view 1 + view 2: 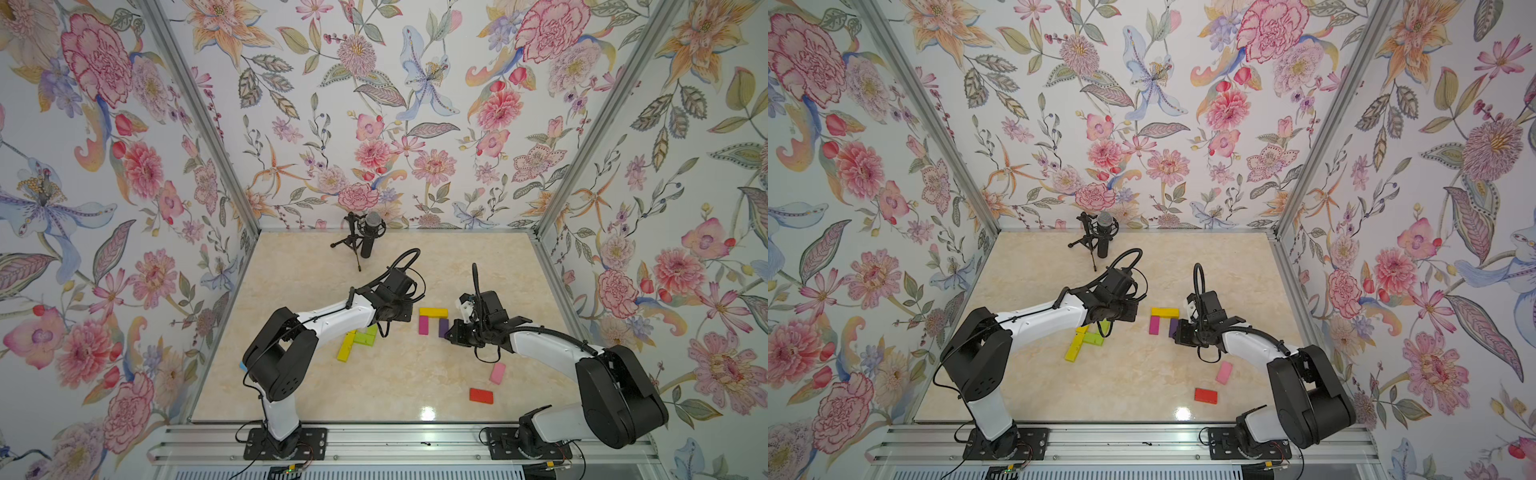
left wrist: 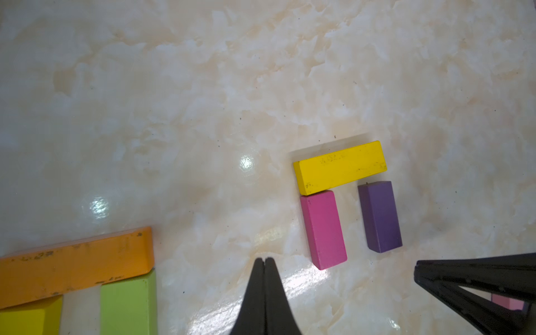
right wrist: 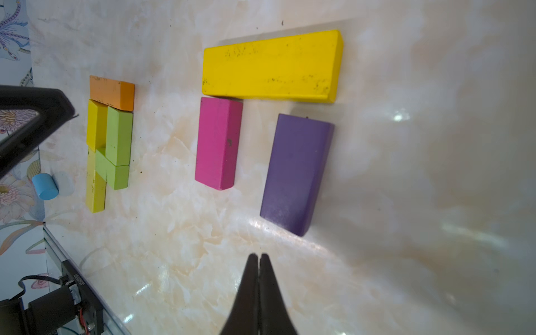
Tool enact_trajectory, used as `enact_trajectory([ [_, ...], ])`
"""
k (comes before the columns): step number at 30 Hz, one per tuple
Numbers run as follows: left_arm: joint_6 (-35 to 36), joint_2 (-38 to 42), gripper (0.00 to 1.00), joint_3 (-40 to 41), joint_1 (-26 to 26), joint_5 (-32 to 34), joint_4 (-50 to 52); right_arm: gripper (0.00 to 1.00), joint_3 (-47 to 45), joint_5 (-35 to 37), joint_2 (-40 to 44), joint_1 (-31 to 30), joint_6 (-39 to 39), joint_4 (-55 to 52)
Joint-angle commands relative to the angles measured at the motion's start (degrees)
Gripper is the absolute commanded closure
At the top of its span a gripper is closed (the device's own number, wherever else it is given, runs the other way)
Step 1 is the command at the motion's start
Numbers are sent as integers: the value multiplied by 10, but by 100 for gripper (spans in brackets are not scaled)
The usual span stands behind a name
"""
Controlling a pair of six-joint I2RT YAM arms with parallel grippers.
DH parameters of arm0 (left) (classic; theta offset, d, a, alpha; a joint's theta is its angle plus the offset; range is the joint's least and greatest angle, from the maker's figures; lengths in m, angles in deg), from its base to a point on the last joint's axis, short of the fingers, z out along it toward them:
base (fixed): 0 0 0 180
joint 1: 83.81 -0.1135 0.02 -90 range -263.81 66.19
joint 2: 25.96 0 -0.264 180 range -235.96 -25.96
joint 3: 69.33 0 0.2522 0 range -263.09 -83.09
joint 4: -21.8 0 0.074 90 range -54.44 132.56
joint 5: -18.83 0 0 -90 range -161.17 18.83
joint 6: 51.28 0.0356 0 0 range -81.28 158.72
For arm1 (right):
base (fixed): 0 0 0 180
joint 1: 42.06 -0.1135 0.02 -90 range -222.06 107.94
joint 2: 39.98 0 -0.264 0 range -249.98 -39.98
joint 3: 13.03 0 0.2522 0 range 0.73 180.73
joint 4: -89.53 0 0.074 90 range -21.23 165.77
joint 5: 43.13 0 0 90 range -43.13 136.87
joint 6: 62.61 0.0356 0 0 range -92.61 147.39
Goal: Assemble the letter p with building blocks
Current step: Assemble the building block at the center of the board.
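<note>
A long yellow bar (image 1: 433,312) lies across the far ends of a magenta block (image 1: 423,325) and a purple block (image 1: 443,328). The magenta block (image 3: 219,142) touches the bar; the purple block (image 3: 295,174) sits a small gap from it. To the left, an orange bar (image 3: 111,92), yellow block (image 3: 97,124), lime green blocks (image 3: 119,139) and a pale yellow-green bar (image 1: 345,351) form a cluster. My left gripper (image 2: 264,259) is shut and empty between the two groups. My right gripper (image 3: 258,255) is shut and empty, just short of the purple block's near end.
A pink block (image 1: 497,372) and a red block (image 1: 481,395) lie loose near the front right. A microphone on a small tripod (image 1: 370,232) stands at the back. A small blue cylinder (image 3: 45,186) lies by the left wall. Floral walls enclose three sides.
</note>
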Motion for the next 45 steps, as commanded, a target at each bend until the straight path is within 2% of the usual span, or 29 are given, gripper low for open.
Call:
enact_trajectory([
  [1,17,21,100,16,-8,11,-3,100,-1,18,-20,-7,11,-3],
  [16,13,37,100,42,-18,10,-9,100,13,28,-81,-9,2,13],
  [28,12,36,100,46,-20,8,-10,100,16,27,-85,9,-6,13],
  [45,13,35,100,50,-21,5,-10,100,18,22,-84,4,-2,13],
])
